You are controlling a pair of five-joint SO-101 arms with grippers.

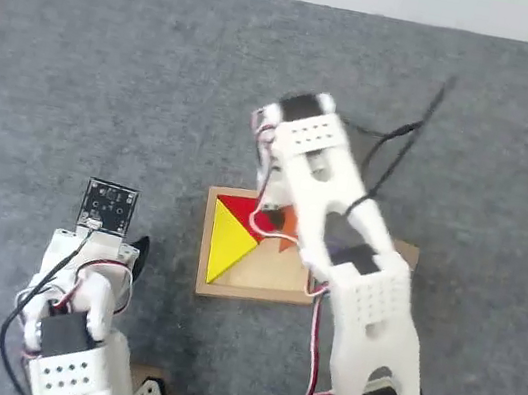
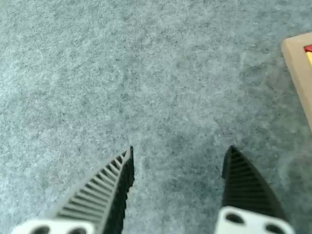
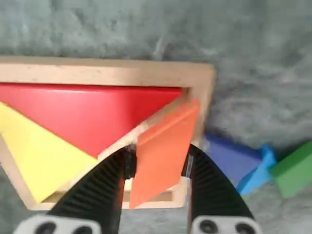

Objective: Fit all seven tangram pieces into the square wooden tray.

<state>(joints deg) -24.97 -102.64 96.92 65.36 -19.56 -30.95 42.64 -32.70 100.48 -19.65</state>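
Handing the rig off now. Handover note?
Left gripper open, over bare carpet beside the tray.
Right gripper shut on the orange piece, tilted over a tray corner, not seated.
Done: red triangle and yellow triangle lie in the tray.
To do: seat orange, then the dark blue piece, light blue piece and green piece lying on the carpet outside that corner.

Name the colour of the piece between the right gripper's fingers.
An orange piece, clearest in the right wrist view.
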